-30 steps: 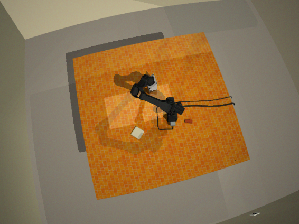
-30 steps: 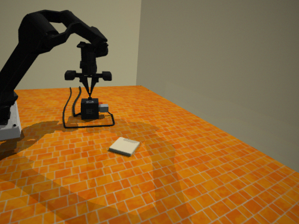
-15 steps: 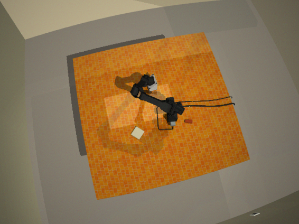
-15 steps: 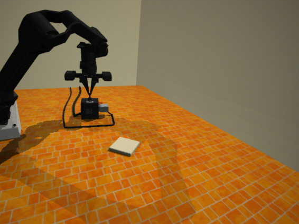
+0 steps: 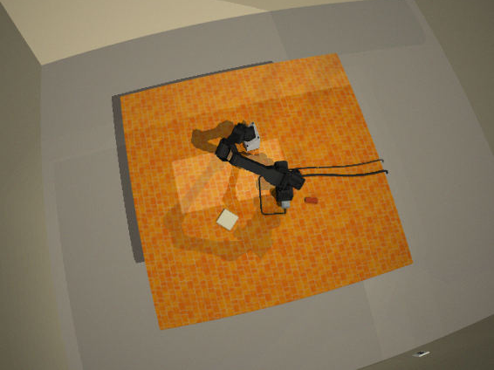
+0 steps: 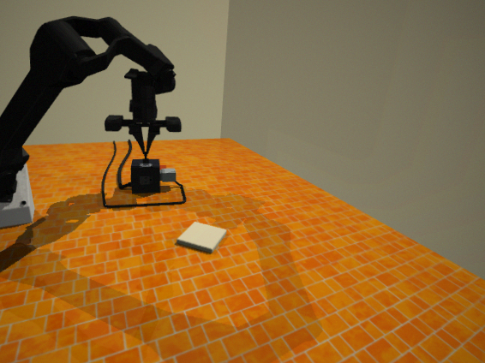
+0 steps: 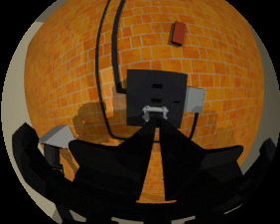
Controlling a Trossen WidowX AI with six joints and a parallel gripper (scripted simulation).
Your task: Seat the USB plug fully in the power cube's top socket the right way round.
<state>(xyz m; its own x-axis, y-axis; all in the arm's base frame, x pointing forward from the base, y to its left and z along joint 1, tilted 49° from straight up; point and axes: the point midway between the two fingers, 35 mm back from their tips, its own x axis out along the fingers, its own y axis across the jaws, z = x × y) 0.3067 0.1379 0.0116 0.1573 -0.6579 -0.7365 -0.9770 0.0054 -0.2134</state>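
The black power cube (image 6: 137,185) (image 7: 139,83) stands upright on the table, its top slots showing in the wrist view. My gripper (image 6: 146,153) (image 7: 158,122) points straight down over the cube's top, its fingertips together on the small dark USB plug (image 6: 146,159). The plug is upright at the top socket, near one edge of the cube. A silvery bracket-like shape (image 7: 155,109) shows at the fingertips. The plug is mostly hidden by the fingers, so its depth and which way round it is cannot be told.
A grey-white block (image 5: 285,204) (image 6: 168,175) (image 7: 196,99) sits at the cube's side, with a black cable (image 6: 143,205) looping around the cube. Another cable leaves the opposite side. A red block (image 5: 311,200) (image 7: 178,34) and a cream tile (image 5: 227,219) (image 6: 201,236) lie nearby.
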